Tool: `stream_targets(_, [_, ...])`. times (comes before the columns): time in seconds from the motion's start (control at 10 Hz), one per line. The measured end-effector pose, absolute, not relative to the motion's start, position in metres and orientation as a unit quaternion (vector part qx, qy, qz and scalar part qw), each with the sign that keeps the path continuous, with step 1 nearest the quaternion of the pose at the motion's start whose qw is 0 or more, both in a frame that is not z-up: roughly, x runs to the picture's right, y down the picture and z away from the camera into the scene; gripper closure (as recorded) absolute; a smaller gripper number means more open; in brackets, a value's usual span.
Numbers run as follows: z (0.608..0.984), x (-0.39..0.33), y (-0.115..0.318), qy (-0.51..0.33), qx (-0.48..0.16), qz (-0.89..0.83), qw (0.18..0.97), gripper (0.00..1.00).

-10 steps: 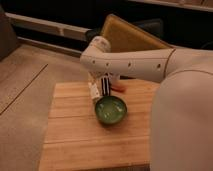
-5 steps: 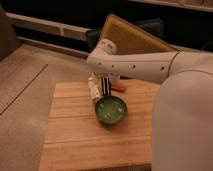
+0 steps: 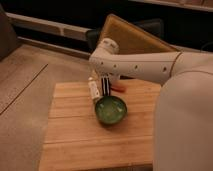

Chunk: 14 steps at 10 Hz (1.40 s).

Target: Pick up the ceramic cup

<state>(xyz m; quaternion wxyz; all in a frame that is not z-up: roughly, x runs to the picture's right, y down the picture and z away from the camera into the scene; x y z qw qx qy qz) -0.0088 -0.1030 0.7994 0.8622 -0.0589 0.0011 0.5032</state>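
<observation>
1. Change. My white segmented arm (image 3: 135, 65) is drifting slightly to the right, compared with a second ago. My pale gripper (image 3: 105, 86), mostly hidden behind the arm, is keeping almost the same station, hanging over the rear part of the table. The shift is small; I am treating it as a fine alignment, not a descent.

2. Claw state. I am holding the jaws part open, as before. They are gripping nothing.

3. Task thing. The small round green glazed ceramic cup (image 3: 111, 109) is sitting upright near the middle of the table top, where it was. It is resting just forward of a dark striped item and untouched.

4. Neighbouring items. A slim white tube (image 3: 93, 91) is standing on the rear part of the table, just beside the dark striped item. A small reddish item (image 3: 118, 89) is showing at the rear of the table; the view is too dim for me to identify it.

5. Meaning for the task. The pick is not yet begun. In my judgement I am still lining up, and the next move is further to the right, along the rear of the table, while I am keeping clear of the tube.
</observation>
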Motion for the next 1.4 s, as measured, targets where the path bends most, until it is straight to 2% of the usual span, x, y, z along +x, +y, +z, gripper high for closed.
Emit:
stream_targets(0.2, [0.812,-0.009,-0.123,-0.026,-0.047,0.508,0.86,0.35])
stream_targets(0.3, [0.834,-0.012,-0.128,-0.049,-0.051,0.501,0.863,0.35])
stream_targets(0.9, [0.932,0.015,-0.118,-0.088,-0.095,0.529,0.839,0.35])
stream_targets(1.2, [0.95,0.009,-0.125,-0.096,-0.11,0.531,0.835,0.35])
stream_targets(1.4, [0.955,-0.013,-0.111,-0.085,-0.134,0.522,0.838,0.35])
